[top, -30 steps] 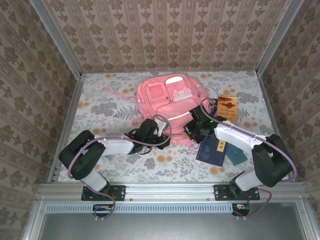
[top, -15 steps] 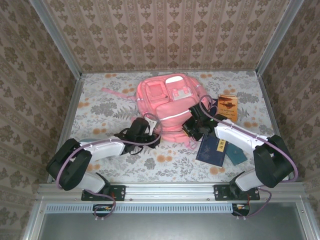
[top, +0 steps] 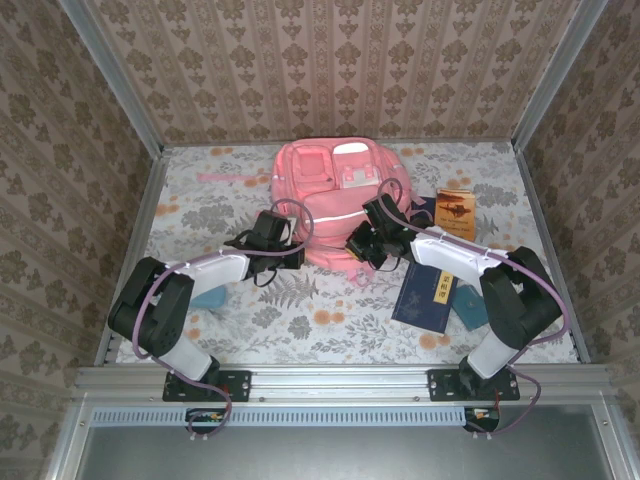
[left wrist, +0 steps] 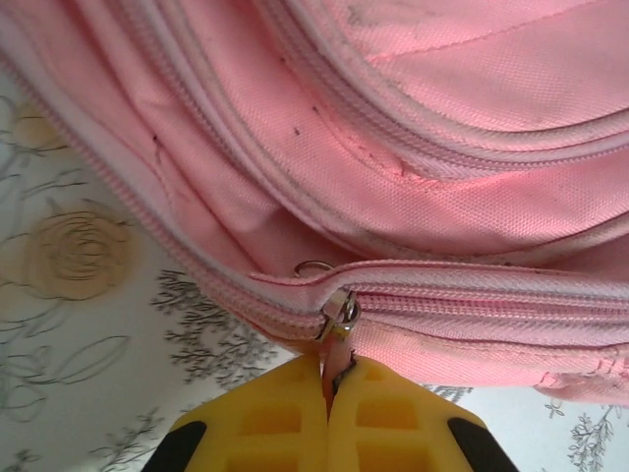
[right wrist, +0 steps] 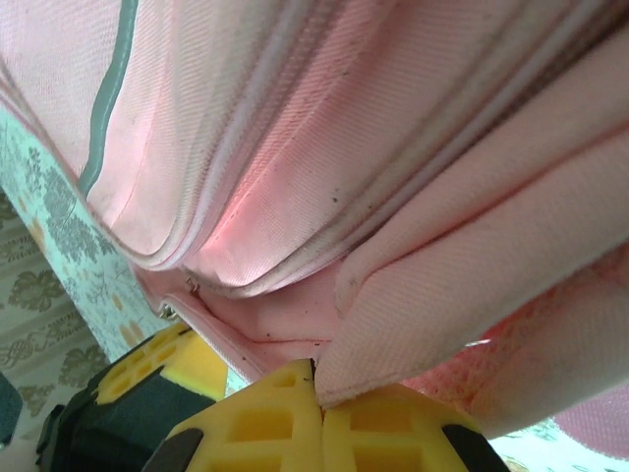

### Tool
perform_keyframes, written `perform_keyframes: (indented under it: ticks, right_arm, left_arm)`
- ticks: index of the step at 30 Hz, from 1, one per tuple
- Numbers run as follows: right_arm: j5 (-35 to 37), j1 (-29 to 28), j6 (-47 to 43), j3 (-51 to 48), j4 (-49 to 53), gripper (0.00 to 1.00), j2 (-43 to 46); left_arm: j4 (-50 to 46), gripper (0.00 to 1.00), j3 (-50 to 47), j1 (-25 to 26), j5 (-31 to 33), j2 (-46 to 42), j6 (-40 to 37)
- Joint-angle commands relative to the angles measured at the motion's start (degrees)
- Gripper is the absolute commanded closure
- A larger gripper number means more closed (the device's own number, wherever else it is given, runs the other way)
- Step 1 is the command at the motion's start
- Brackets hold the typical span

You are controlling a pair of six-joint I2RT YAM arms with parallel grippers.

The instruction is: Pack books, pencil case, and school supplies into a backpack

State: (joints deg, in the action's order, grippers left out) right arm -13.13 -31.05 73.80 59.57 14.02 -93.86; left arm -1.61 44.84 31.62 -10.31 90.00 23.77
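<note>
Beige damask wallpaper [top: 340, 60] lines three walls, aluminium posts [top: 112, 75] standing at the corners. A pale floral tablecloth [top: 300, 325] covers the table, evenly lit.

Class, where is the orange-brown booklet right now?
Top view: the booklet lies on the right side, just right of the backpack, beyond the navy books.

Pink backpack [top: 335, 190] flat mid-table, navy books [top: 425, 298] right, orange booklet [top: 456, 212] beyond

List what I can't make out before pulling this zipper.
Top view: backpack near edge, covered by both wrists.
Left wrist view: zipper pull tab, buried between the shut jaws.
Right wrist view: which backpack part the pinched fold is; framing too close.
Top view: teal item, partly behind the right arm.
</note>
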Motion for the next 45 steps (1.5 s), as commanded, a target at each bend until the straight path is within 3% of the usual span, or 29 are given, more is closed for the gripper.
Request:
perform_keyframes:
  ticks: [1, 7, 12, 25, 31, 36, 39, 45]
  right_arm:
    - [4.46, 1.65, -2.81, 1.84, 7.68, 1.00, 0.52]
    - [6.43, 3.68, -4.13, 3.12, 9.95, 1.00, 0.90]
    - [8.81, 4.98, -5.10, 3.27, 12.13, 1.00, 2.37]
    - [13.03, 6.51, -4.61, 1.34, 14.98, 1.00, 5.77]
    - [11.64, 6.53, -5.56, 1.34, 13.77, 1.00, 6.04]
    - [7.84, 5.92, -6.73, 1.87, 12.27, 1.00, 5.67]
    - [7.41, 5.67, -6.88, 2.31, 12.39, 1.00, 5.97]
    - [7.15, 5.64, -7.18, 2.74, 12.89, 1.00, 6.06]
  left_arm:
    - [-6.97, 1.00, -1.39, -5.08, 6.63, -0.49, -4.53]
    - [-8.41, 1.00, -4.17, -6.79, -11.99, -8.40, -17.73]
    - [-7.29, 1.00, -6.68, -7.07, -18.31, -13.62, -20.23]
    - [-5.25, 1.00, -7.48, -10.52, -9.32, -12.63, -10.22]
    - [-2.71, 1.00, -8.08, -10.70, -10.40, -13.09, -7.18]
    - [0.22, 0.60, -8.48, -6.25, -13.04, -12.70, -3.64]
    - [2.38, 0.50, -9.35, -0.37, -9.82, -12.52, -1.79]
    - [6.56, 0.41, -8.81, 8.89, -0.76, -8.52, -0.13]
